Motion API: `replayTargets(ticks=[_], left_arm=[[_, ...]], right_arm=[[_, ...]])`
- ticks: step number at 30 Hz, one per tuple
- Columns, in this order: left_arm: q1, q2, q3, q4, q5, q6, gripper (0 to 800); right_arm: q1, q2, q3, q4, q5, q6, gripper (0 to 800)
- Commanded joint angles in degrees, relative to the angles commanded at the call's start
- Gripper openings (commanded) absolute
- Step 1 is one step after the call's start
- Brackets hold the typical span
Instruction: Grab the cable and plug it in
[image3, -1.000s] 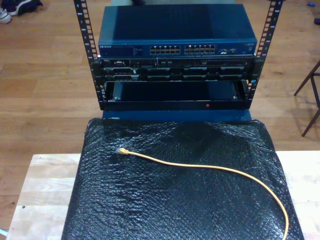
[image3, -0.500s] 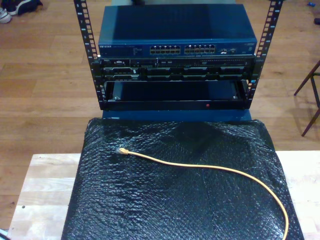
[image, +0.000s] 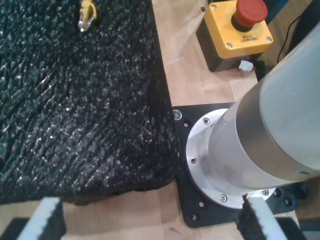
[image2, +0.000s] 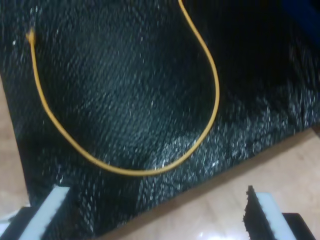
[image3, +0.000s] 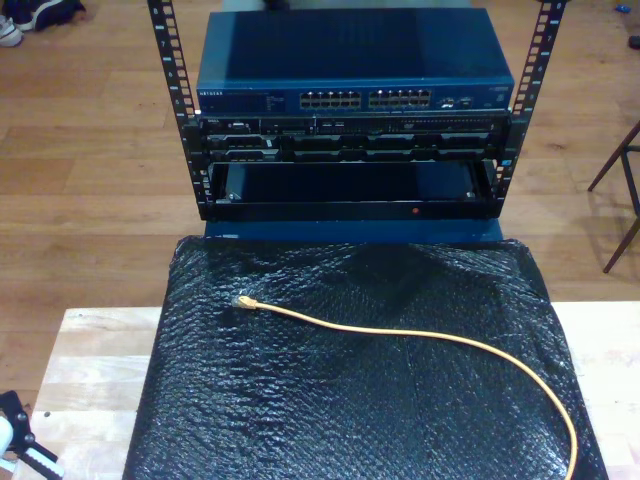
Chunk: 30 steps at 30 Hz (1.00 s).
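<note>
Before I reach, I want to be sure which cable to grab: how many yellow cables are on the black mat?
1. The yellow cable lies across the black mat, plug end toward the exterior view's left, the other end lying on the mat close to its near edge.

Light wood table (image3: 95, 370), lower frame of exterior view; black bubble-wrap sheet (image3: 360, 400) covers its middle; yellow emergency-stop box (image: 237, 32) and black arm base plate (image: 192, 212) on bare wood

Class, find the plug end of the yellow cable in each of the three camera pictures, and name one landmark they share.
Exterior view: plug end on the black mat, toward the exterior view's left.
First wrist view: plug end on the mat, far from my first gripper.
Second wrist view: plug end blurred, on the mat.
Shared landmark: the black mat.
</note>
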<state>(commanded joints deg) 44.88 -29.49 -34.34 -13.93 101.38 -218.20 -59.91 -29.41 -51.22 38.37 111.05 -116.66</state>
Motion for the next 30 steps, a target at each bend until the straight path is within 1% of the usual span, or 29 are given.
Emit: replayTargets(ticks=[4,8,12,17,24,30], left_arm=[[-0.1,0.1,0.1,-1.8,0.0,-0.1,800],[-0.4,0.1,0.4,-2.2,0.1,-1.1,800],[-1.4,0.0,0.4,-2.3,0.1,-2.2,800],[-1.5,0.0,0.4,-2.3,0.0,-3.1,800],[-1.6,0.1,0.5,-3.7,0.0,-3.3,800],[-2.2,0.1,0.5,-3.8,0.0,-4.3,800]], right_arm=[[2.9,0.1,-0.1,0.6,-0.2,1.8,782],[4.3,0.1,-0.1,3.5,-0.3,3.5,782],[6.4,0.1,-0.2,4.7,-1.0,4.8,782],[10.9,0.0,0.0,4.6,-5.8,6.9,783],[14.4,0.0,0.3,4.5,-9.1,8.2,783],[20.9,0.0,2.1,4.1,-14.6,10.3,781]])
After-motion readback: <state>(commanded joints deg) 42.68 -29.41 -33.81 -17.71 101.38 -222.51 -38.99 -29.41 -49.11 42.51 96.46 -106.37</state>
